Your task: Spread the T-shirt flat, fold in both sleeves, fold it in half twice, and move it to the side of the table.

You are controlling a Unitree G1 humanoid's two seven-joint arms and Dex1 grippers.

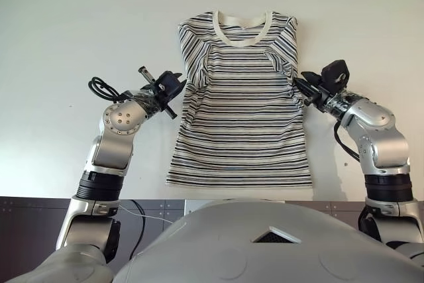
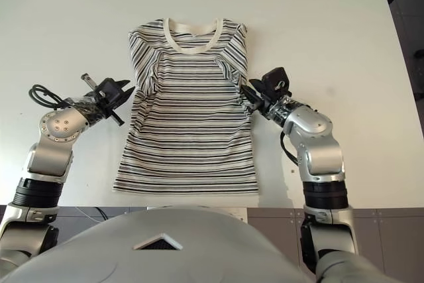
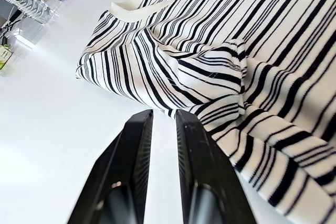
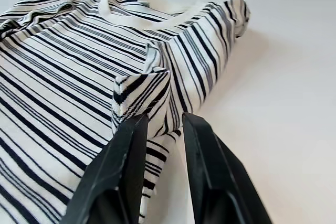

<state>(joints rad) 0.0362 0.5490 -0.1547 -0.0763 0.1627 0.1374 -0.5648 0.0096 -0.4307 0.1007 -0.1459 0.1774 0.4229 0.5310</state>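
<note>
T-shirt (image 3: pixel 220 40) lower half cut off in both wrist views; clutter (image 3: pixel 26 1) beyond it cropped, unidentifiable

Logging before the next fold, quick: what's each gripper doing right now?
Left gripper: slightly open, empty, beside the striped T-shirt.
Right gripper: slightly open, empty, at the T-shirt's edge.
</note>
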